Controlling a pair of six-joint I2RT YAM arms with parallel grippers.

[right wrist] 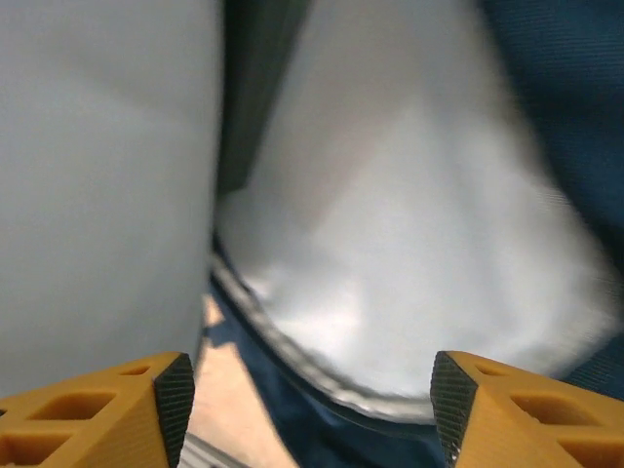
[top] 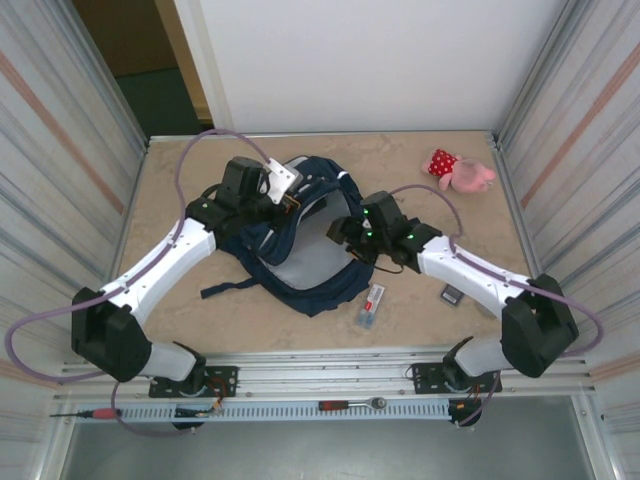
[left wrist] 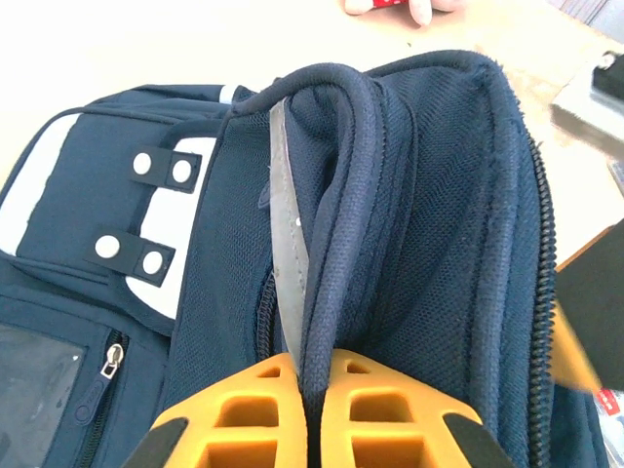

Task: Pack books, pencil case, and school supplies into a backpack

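**Left jaws pinch the backpack rim; right jaws apart at its mouth.**
My left jaws are clamped on the piped rim, holding it up. My right jaws stand apart, gripping nothing, over the pale lining. The white pack and calculator lie on the desk just right of the backpack, not yet packed. The risk I see: the thin piping slips from the left pinch, the mouth folds shut, and the next item lands on fabric instead of inside.

large navy blue fabric backpack: mid-table, mouth open, pale lining showing | narrow white pack with red-blue marks: flat, just beside backpack's near rim | small dark grey rectangle: flat, farther right
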